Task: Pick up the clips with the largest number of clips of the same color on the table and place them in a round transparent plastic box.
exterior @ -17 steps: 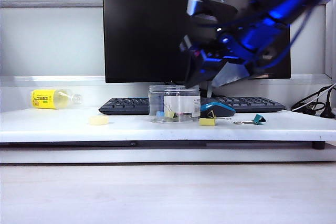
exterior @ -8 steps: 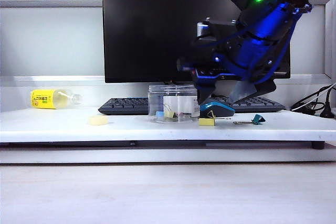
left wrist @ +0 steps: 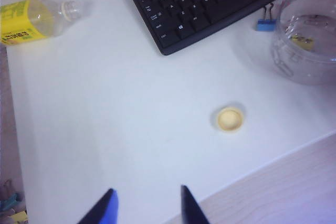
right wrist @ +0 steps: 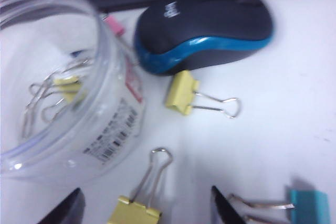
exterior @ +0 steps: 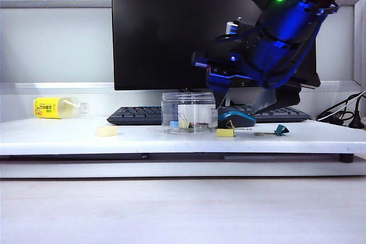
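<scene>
right wrist view: right gripper [right wrist: 147,205] jaws apart over clips [right wrist: 184,93]; left gripper [left wrist: 147,208] raised, jaws apart.

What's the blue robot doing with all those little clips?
It is sorting yellow clips into the round clear box. One yellow clip already lies inside. The right gripper hangs open just above the table, over a yellow clip beside the box. Another yellow clip lies by the mouse. The left gripper is up high on the other side, holding nothing.
</scene>
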